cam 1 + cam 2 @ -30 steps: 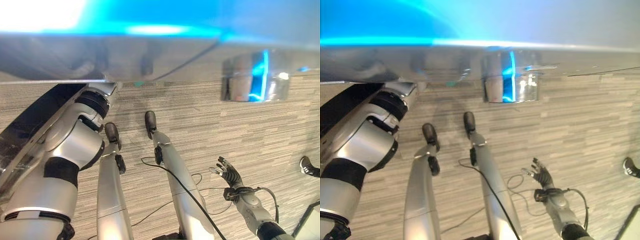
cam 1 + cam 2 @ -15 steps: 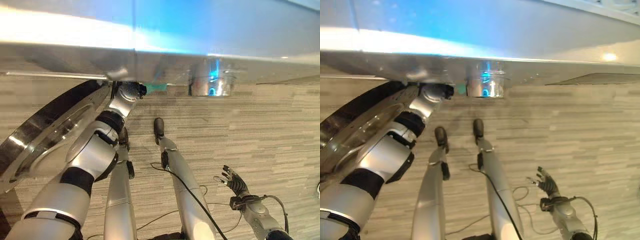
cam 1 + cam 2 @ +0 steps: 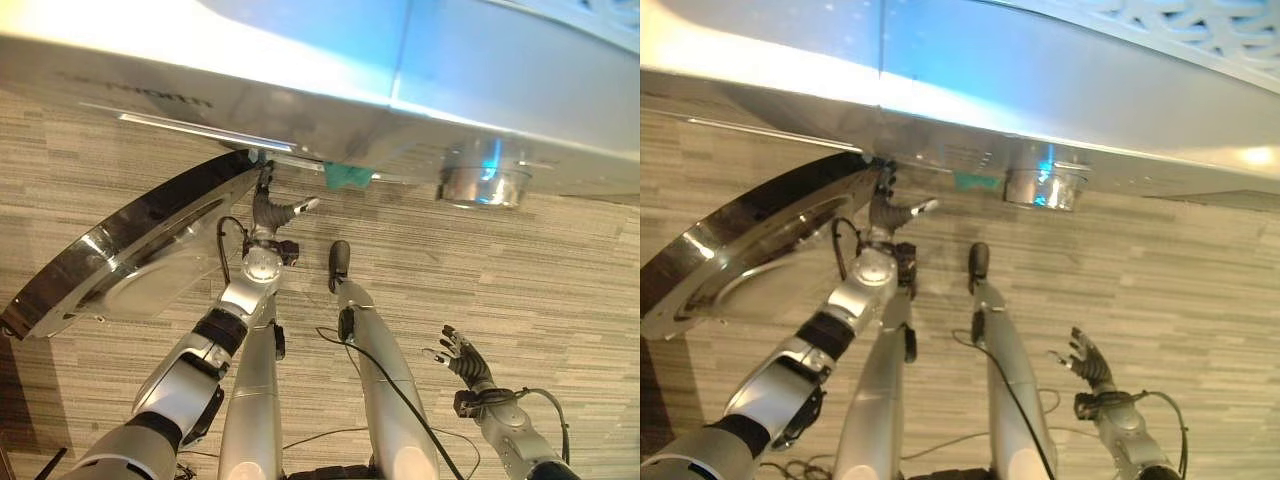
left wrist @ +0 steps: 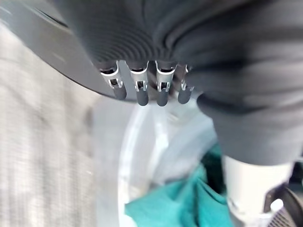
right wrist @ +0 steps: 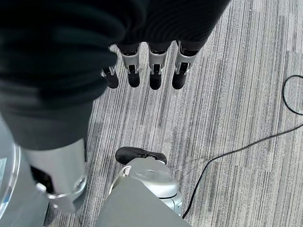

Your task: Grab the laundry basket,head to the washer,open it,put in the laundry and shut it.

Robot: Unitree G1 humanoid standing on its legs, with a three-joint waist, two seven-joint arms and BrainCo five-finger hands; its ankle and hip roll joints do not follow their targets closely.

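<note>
Since the earlier frames the camera has tilted, so the whole scene sits differently. Against that shift, the left arm, which crossed the near lower corner with its hand hidden under the washer front, is now stretched out, and its hand has come into sight near the door's edge.

At far left, the round washer door with a clear glass centre and dark glossy rim (image 3: pixel 140 255) stands swung open and angled outward over the grey striped carpet floor (image 3: pixel 560 270). The left hand (image 3: pixel 272 210) is raised at the door's inner edge beside the washer opening; its fingers (image 4: pixel 137 87) hang straight in a row and grip nothing, and contact with the door cannot be confirmed. Above runs the silver-white washer front panel (image 3: pixel 300 70).

Just right of that hand, the crumpled teal laundry cloth (image 3: pixel 347 176) shows at the lower edge of the washer front; in the left wrist view the same cloth (image 4: pixel 180 203) lies inside the pale drum opening. Further right, a shiny round chrome fitting (image 3: pixel 485 183) sits under the panel.

At lower right, the right hand (image 3: pixel 463 356) hangs low over the carpet, well apart from the washer, fingers (image 5: pixel 151 71) straight and slightly spread, holding nothing.
</note>
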